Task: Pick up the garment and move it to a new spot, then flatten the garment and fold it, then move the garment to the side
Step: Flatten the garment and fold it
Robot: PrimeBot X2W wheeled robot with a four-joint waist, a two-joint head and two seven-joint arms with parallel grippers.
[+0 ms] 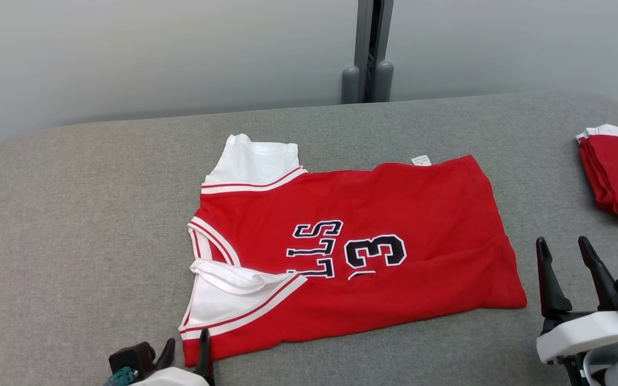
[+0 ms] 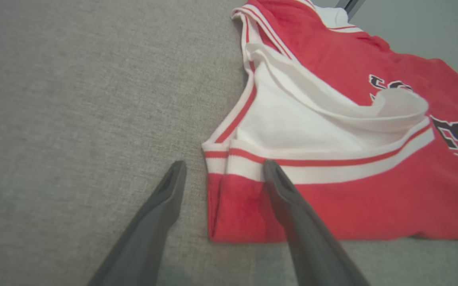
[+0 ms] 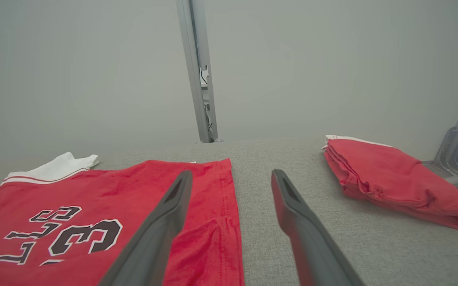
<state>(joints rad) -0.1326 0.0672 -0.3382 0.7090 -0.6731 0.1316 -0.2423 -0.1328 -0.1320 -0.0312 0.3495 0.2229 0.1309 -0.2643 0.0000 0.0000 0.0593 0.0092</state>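
- While the garment (image 1: 395, 214) lies flat mid table (image 1: 73, 214), collar twd left edge, hem twd right, left gripper (image 1: 187, 338) hangs at its near-left corner, jaws wide, straddling the cloth's edge.
- right gripper (image 1: 561, 239): jaws wide, empty, just off hem, nr near-right corner.
- folded red pile (image 1: 617, 171) at right edge; bare room along left & far edges.

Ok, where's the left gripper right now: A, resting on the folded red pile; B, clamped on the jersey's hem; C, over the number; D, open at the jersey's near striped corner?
D: the left gripper stands open, fingers straddling the jersey's striped corner edge, nothing pinched.
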